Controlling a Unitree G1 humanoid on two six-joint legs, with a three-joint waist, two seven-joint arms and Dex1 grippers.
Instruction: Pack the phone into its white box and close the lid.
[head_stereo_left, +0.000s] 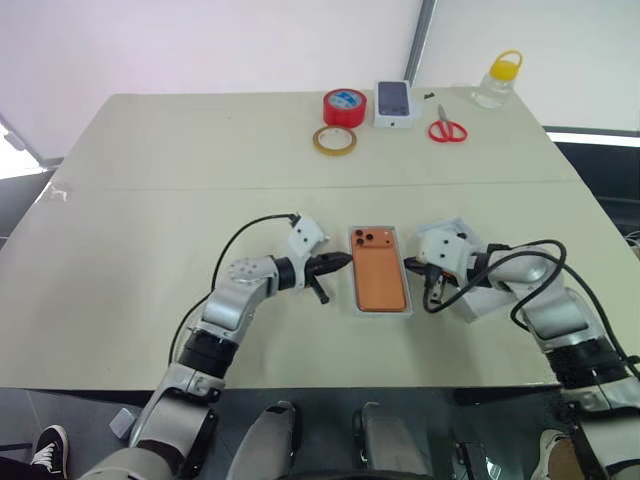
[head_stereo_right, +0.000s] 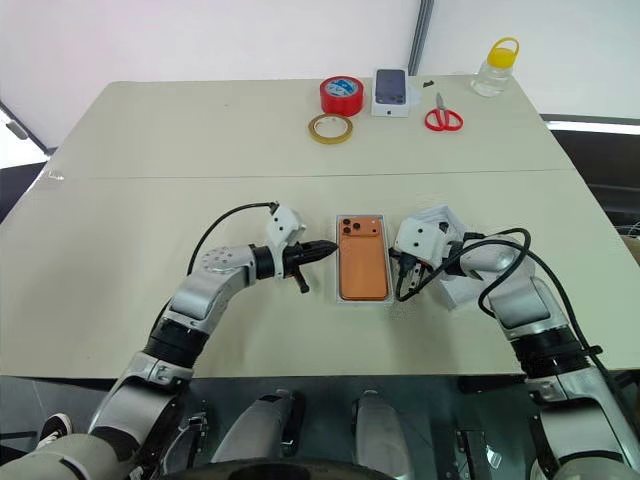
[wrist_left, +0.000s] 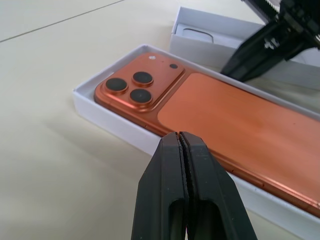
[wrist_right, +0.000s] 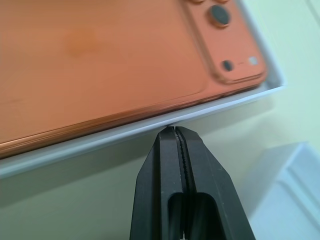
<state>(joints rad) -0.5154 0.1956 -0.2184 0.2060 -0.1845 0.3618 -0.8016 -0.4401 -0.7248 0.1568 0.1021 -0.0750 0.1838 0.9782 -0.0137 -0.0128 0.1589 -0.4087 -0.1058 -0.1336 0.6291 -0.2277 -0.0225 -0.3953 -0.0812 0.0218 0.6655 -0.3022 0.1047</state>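
Beige surface (head_stereo_left: 150, 200): phone (head_stereo_left: 380, 275) lies in white box (head_stereo_left: 354, 270); lid (head_stereo_right: 455, 285) probably just right of box. Left gripper (head_stereo_left: 343, 261) & right gripper (head_stereo_left: 408, 265), fingers closed on nothing, flank box. Risk: nudging box while fetching lid.

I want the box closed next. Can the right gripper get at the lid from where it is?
Probably yes. The lid lies open on the table just under the right arm, and the shut right gripper sits at the box edge, with nothing between them.

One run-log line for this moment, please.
phone: in white box, back up | lid: off, beside box | left gripper: shut, empty | right gripper: shut, empty, at box wall
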